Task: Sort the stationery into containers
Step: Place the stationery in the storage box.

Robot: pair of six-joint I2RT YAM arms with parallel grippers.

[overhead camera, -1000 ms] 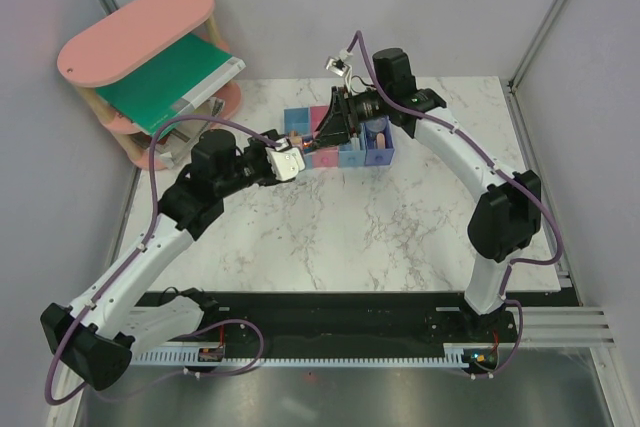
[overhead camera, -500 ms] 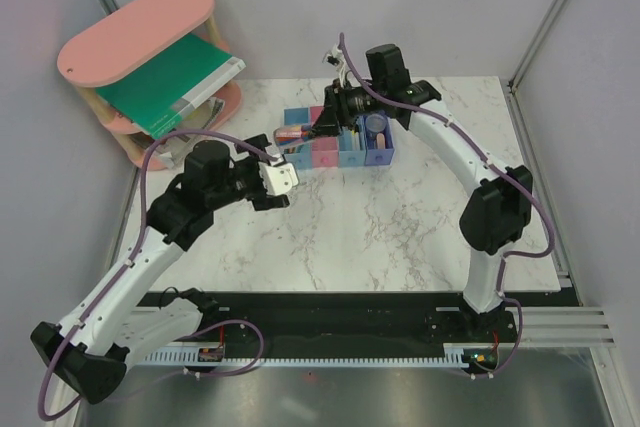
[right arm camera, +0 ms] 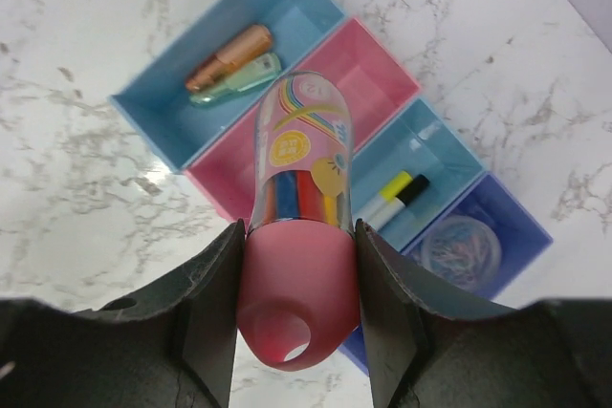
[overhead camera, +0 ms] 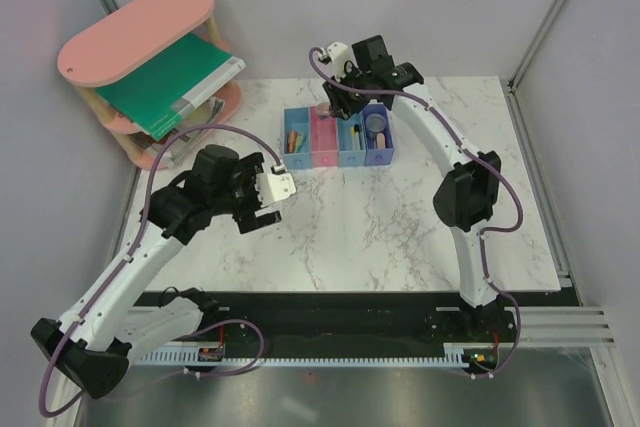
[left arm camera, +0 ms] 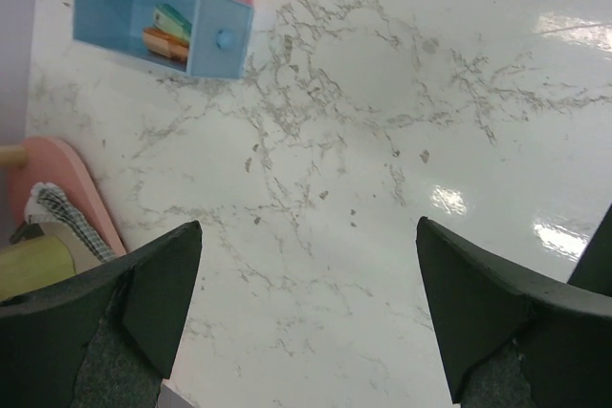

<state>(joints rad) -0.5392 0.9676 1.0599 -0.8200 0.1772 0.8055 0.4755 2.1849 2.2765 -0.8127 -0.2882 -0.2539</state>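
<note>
Now, orange stick (right arm camera: pixel 229 56) in bin (right arm camera: pixel 287 2), right tool (right arm camera: pixel 297 231) grasping pink capsule (right arm camera: pixel 298 188), left tool (left arm camera: pixel 308 236) released.

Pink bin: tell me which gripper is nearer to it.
Right. The right gripper hangs close above the pink bin, gripping a tube; the left gripper sits over bare table, well off it.

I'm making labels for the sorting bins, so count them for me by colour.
Light blue bins: 2
Pink bin: 1
Dark blue bin: 1
Total: 4
</note>
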